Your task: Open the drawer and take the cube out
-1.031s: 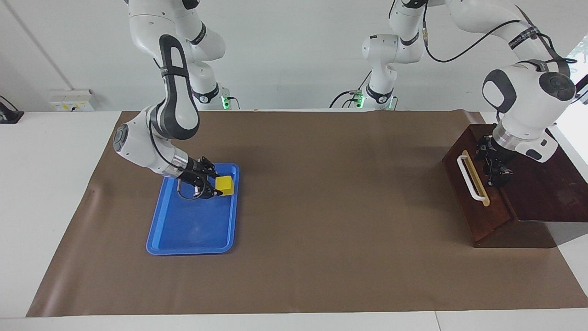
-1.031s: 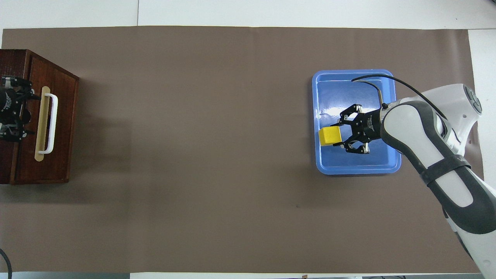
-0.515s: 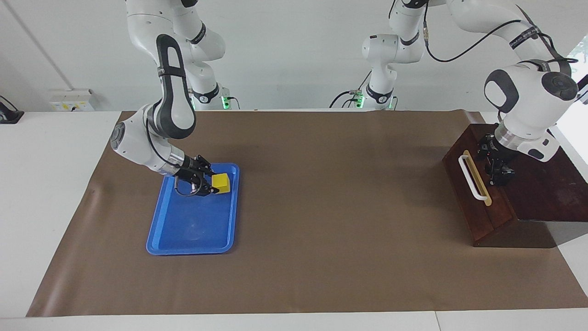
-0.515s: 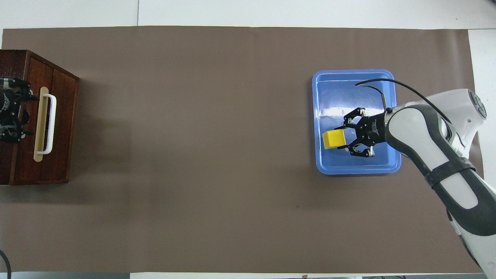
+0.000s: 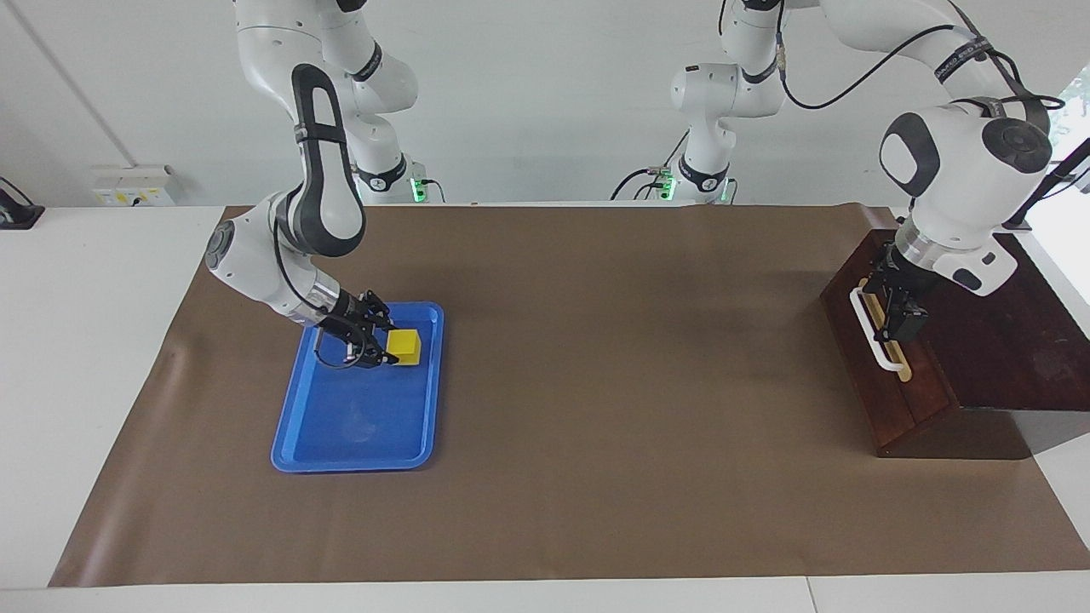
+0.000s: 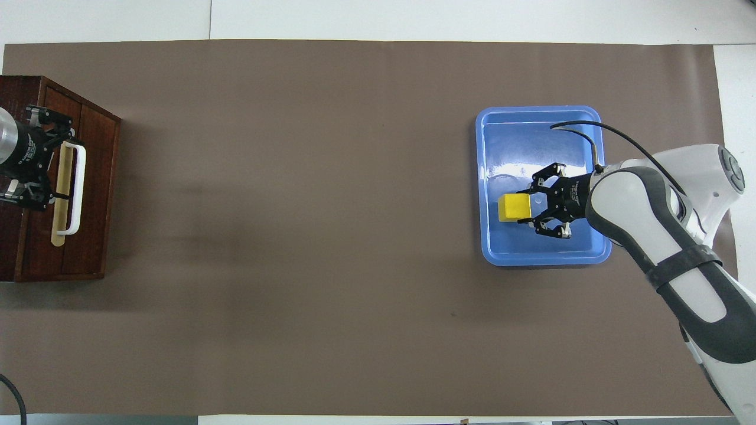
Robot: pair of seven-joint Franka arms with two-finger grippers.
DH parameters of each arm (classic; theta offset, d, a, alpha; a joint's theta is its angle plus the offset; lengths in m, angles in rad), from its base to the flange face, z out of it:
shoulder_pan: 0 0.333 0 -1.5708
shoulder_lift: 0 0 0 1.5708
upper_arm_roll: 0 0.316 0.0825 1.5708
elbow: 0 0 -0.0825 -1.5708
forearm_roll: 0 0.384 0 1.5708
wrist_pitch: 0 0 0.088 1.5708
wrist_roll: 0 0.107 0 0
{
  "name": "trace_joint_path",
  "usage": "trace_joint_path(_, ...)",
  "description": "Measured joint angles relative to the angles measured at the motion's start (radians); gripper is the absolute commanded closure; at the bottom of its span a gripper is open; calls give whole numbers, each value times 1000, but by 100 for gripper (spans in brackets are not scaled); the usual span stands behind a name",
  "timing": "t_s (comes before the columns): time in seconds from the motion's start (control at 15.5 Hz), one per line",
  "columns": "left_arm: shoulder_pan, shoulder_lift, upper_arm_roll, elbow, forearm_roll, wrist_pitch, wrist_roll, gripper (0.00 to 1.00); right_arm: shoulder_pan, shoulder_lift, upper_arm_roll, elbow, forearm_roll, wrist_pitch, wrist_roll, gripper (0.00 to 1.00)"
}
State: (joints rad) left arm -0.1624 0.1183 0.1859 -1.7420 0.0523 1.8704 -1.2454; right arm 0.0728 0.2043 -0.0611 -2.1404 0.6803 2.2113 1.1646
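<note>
The yellow cube [image 5: 404, 344] [image 6: 512, 208] is low over the blue tray [image 5: 341, 434] [image 6: 540, 121], with my right gripper [image 5: 387, 346] [image 6: 522, 208] shut on it from the side. Whether the cube touches the tray floor I cannot tell. The dark wooden drawer [image 5: 881, 392] [image 6: 91, 195] is closed in its box at the left arm's end of the table. My left gripper [image 5: 891, 313] [image 6: 56, 168] is open, right at the drawer's white bar handle [image 5: 867, 323] [image 6: 80, 177].
A brown mat [image 5: 647, 383] covers the table between the tray and the wooden box [image 5: 1005, 340]. White table edge borders the mat. The right arm's elbow stands beside the tray.
My right gripper has stayed low over the tray with the cube. My left gripper has moved a little nearer to the drawer's handle.
</note>
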Motion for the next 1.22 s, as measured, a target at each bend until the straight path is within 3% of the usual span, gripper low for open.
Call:
trace_joint_path(0.26,-1,-58,-58,47,-38,-127,198,0,0,-12,1,-38,0,7,0,100)
trace_joint_path(0.71,3,-77,-58,134,-70,-311,805,0,24,-74,4,-130,13,50,-3,100)
trace_joint_path(0.97,39,-78,-168,143,-71,-372,982,0,25,-76,4,-141,18,75,-5,98)
trace_joint_path(1.03,40,-78,-186,144,-70,-380,991,0,25,-76,4,-142,18,80,-5,60)
trace_joint_path(1.1,40,-78,-197,146,-69,-387,998,0,25,-76,4,-144,18,86,-5,34)
trace_joint_path(1.16,40,-78,-201,155,-69,-392,1011,0,25,-76,3,-144,18,88,-5,22)
trace_joint_path(1.22,40,-78,-202,169,-69,-394,1031,0,25,-76,3,-145,18,88,-5,20)
